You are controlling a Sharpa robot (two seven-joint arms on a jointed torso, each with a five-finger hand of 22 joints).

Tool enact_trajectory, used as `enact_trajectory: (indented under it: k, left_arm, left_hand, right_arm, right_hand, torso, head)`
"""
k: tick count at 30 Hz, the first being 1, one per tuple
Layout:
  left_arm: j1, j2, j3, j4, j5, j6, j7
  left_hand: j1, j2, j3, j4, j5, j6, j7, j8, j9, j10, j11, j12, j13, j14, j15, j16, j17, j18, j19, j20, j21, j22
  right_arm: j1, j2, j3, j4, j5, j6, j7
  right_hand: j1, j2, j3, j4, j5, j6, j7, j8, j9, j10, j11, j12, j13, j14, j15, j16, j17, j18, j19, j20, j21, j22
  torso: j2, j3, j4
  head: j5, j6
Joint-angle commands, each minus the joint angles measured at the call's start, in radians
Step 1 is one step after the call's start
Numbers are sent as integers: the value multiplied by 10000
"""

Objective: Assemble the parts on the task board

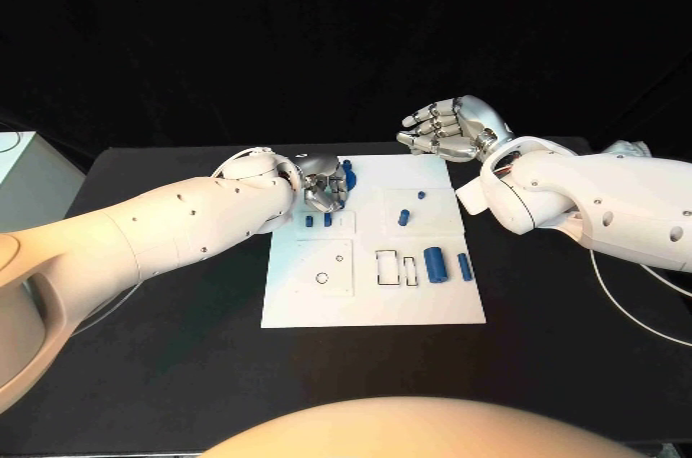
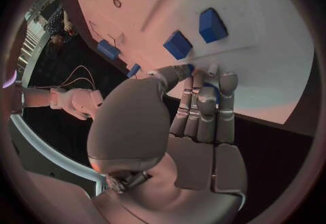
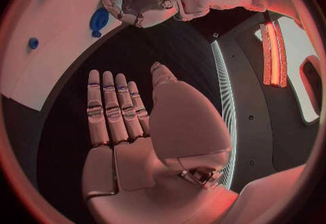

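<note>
Black bench (image 1: 173, 378) carries the task board (image 1: 368, 303). Left robot hand (image 1: 326, 185) curls over a blue part (image 1: 348, 170) at its far-left corner, apparently grasping; right robot hand (image 1: 450, 128) hovers clear, fingers apart.

Two smooth white arms dotted with small dark screws are being shown, each ending behind silver fingers (image 2: 204, 110) in a segmented metal hand.

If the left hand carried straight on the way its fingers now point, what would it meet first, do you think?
Probably the task board itself: the left hand's fingertips already hover at its edge, beside a blue part, though the depth is unclear.
</note>
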Motion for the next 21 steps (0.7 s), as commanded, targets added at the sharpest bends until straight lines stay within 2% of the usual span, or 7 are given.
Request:
enact_trajectory:
  k: [1, 8, 12, 16, 21]
  left_arm:
    - [-33, 38, -13, -16, 102, -19, 245]
    - [-66, 66, -14, -67, 160, -238, 382]
    - [-80, 76, -14, -97, 198, -445, 450]
    - [-88, 59, -14, -101, 270, -683, 542]
    - [-97, -31, -10, -34, 473, -1034, 694]
  left_hand:
    - [-25, 126, 20, -93, -35, 153, -13, -61, 28, 153, -12, -126, -49, 111, -18, 72, 43, -136, 124, -6, 85, 82]
    - [-41, 190, 64, -247, -31, 413, -28, -211, 65, 570, -52, -535, -165, 291, -67, 158, 132, -186, 316, -59, 274, 327]
    - [-62, 212, 153, -374, -13, 573, 6, -345, 98, 880, -30, -985, -277, 362, -70, 166, 84, -214, 417, -66, 385, 461]
    - [-137, 219, 302, -534, -1, 751, 26, -539, 163, 1356, -25, -1754, -426, 489, -57, 158, 39, -236, 552, -68, 525, 627]
    - [-141, 233, 354, -611, 17, 852, 26, -588, 202, 1563, -28, -2006, -448, 590, -78, 185, 119, -266, 683, -76, 631, 772]
  right_arm:
    - [-3, 12, 5, 7, -27, 148, 82]
    - [-3, 16, 5, 5, -27, 158, 78]
    - [-2, 9, 5, 11, -27, 157, 73]
    - [-2, 6, 5, 12, -27, 158, 72]
    - [-2, 3, 5, 10, -27, 160, 72]
  right_hand:
    - [28, -9, 55, -17, 45, 94, 561, -42, -8, 75, 15, -55, 1, 51, 30, -57, -10, 56, -59, 4, -25, -10]
    - [28, -9, 55, -17, 45, 94, 561, -42, -8, 75, 15, -55, 1, 51, 30, -57, -10, 56, -59, 4, -25, -10]
    - [22, -5, 63, -11, 45, 104, 562, -42, -10, 89, 14, -59, 3, 50, 32, -66, -23, 56, -65, 6, -24, -20]
    - [22, -5, 63, -11, 45, 104, 562, -42, -10, 89, 14, -59, 3, 50, 32, -66, -23, 56, -65, 6, -24, -20]
    - [22, -5, 63, -11, 45, 104, 562, -42, -10, 89, 14, -59, 3, 50, 32, -66, -23, 56, -65, 6, -24, -20]
  torso:
    - [8, 3, -10]
    - [12, 7, -28]
    - [14, 13, -14]
    - [6, 17, -7]
    - [5, 12, 1]
  head:
    - [-2, 2]
    - [-8, 3]
    - [-30, 0]
    - [-33, 10]
    - [-51, -4]
